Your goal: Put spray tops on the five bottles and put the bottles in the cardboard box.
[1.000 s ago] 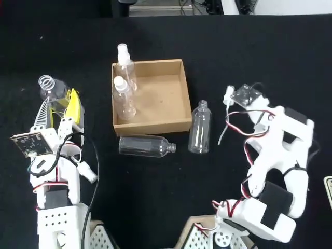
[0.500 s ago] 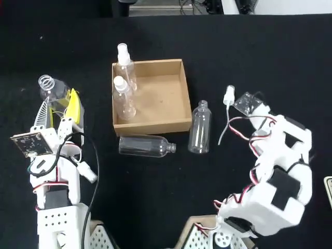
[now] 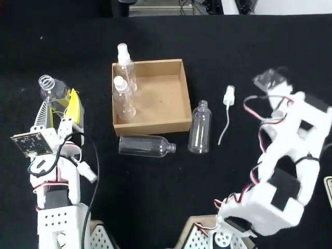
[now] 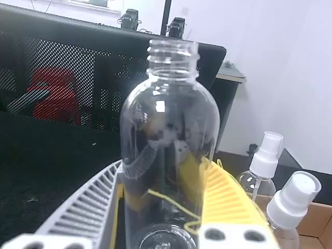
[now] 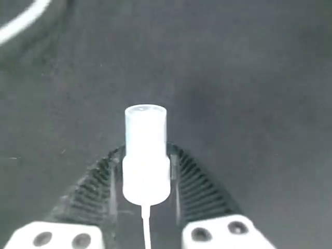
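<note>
My left gripper (image 3: 59, 97) is shut on an uncapped clear bottle (image 3: 49, 87), held upright at the table's left between its white and yellow fingers (image 4: 228, 197). That bottle (image 4: 168, 150) stands close up in the left wrist view. My right gripper (image 5: 147, 155) has its dark fingers against both sides of a white spray top (image 5: 146, 155). The spray top (image 3: 229, 96) and its thin tube are right of the cardboard box (image 3: 155, 126). Two capped bottles (image 3: 124, 88) stand along the box's left wall. An uncapped bottle (image 3: 199, 128) lies at its front right corner, and another (image 3: 145, 146) lies in front of it.
The right arm (image 3: 290, 140) rises over the table's right side. A pale object (image 3: 328, 187) sits at the right edge. The two capped bottles (image 4: 282, 187) and a corner of the box (image 4: 319, 223) lie beyond my left gripper.
The right arm's wrist has swung to the right, away from the box, while the spray top has stayed almost in place. The left arm and its bottle have not moved.
</note>
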